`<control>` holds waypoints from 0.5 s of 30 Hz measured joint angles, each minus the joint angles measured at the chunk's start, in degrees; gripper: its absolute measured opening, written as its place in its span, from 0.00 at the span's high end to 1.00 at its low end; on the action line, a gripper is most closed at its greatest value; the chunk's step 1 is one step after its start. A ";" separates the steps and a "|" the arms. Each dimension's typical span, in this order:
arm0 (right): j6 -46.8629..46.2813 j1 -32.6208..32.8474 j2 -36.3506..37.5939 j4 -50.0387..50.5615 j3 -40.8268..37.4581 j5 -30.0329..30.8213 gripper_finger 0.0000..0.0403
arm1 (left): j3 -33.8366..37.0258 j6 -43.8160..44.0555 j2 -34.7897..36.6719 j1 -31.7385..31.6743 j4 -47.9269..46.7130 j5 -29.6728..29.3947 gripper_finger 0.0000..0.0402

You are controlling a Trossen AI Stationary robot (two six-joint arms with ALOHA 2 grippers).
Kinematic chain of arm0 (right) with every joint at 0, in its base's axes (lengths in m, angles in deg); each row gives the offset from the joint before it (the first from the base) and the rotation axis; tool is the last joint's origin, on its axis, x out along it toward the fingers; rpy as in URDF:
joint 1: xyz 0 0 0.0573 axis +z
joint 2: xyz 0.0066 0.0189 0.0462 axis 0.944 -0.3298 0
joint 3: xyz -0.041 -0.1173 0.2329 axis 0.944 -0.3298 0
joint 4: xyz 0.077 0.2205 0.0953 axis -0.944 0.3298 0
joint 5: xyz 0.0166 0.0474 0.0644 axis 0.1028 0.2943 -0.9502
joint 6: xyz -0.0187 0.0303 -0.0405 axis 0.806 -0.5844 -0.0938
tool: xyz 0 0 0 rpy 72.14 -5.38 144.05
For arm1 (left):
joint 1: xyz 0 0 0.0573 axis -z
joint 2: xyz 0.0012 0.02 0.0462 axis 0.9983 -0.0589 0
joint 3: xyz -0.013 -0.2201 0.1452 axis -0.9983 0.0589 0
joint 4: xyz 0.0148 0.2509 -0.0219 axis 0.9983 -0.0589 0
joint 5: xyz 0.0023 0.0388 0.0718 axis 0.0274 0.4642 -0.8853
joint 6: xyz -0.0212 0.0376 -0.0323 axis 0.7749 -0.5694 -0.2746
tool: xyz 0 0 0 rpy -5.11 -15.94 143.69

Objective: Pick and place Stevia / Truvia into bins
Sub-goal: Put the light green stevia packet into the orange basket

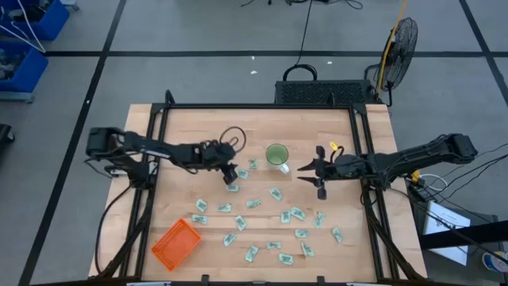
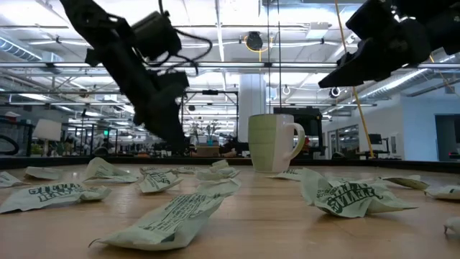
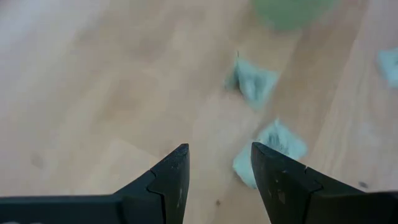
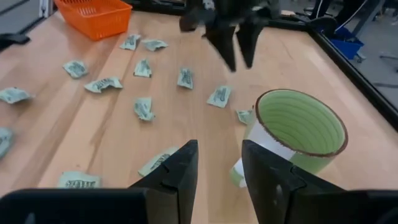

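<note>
Several white-and-green Stevia / Truvia sachets (image 1: pixel 254 203) lie flat and scattered on the wooden table, between the green cup (image 1: pixel 277 155) and the near edge. The orange basket (image 1: pixel 176 243) stands at the near left. My left gripper (image 1: pixel 230 173) hovers open, slanting down, left of the cup. Two sachets (image 3: pixel 273 146) (image 3: pixel 252 81) lie just beyond its fingertips (image 3: pixel 217 163), and nothing is between them. My right gripper (image 1: pixel 305 171) hangs open in the air just right of the cup (image 4: pixel 298 130), holding nothing.
The cup stands upright at mid-table between the two grippers, with its handle toward my right gripper. In the right wrist view the basket (image 4: pixel 93 15) and my left gripper (image 4: pixel 233 37) show beyond the sachets. A black frame rail (image 1: pixel 262 106) runs along the table's far edge.
</note>
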 joint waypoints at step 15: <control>7.39 -0.02 0.02 -3.48 0.00 0.22 0.71 | -0.16 2.37 -8.75 2.86 4.04 -5.09 0.61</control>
